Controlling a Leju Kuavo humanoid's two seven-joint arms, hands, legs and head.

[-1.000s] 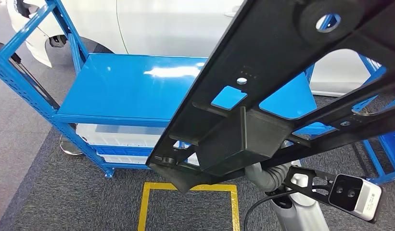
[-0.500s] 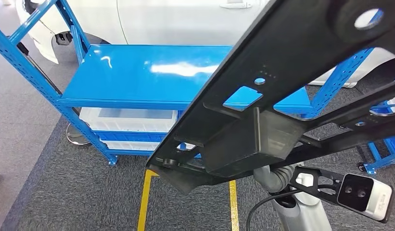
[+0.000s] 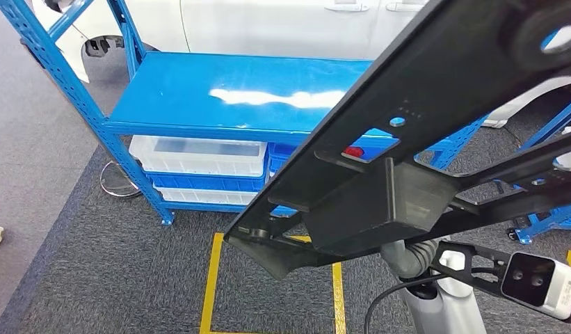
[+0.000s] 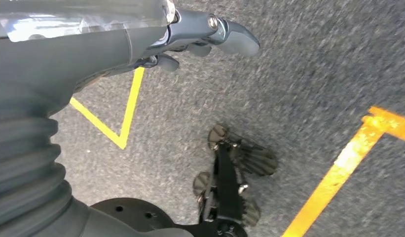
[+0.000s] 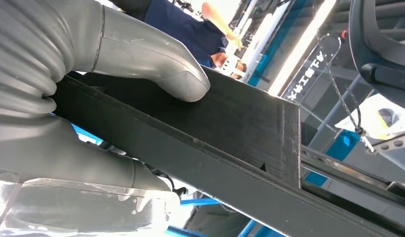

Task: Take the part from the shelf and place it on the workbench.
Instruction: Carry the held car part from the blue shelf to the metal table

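The big blue shelf (image 3: 220, 94) is standing on grey carpet. The long black part (image 3: 407, 139) is hanging slanted in the air in front of it. The right hand (image 5: 67, 84) is gripping the part. The left hand (image 4: 190, 37) is holding nothing, fingers loose, above the floor.

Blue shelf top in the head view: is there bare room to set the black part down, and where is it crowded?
The blue top surface lies bare from its left upright to where the black part, gripped by the right hand, hides its right end. Below it is crowded: clear bins and blue drawers fill the lower tiers. The left hand hangs over carpet.
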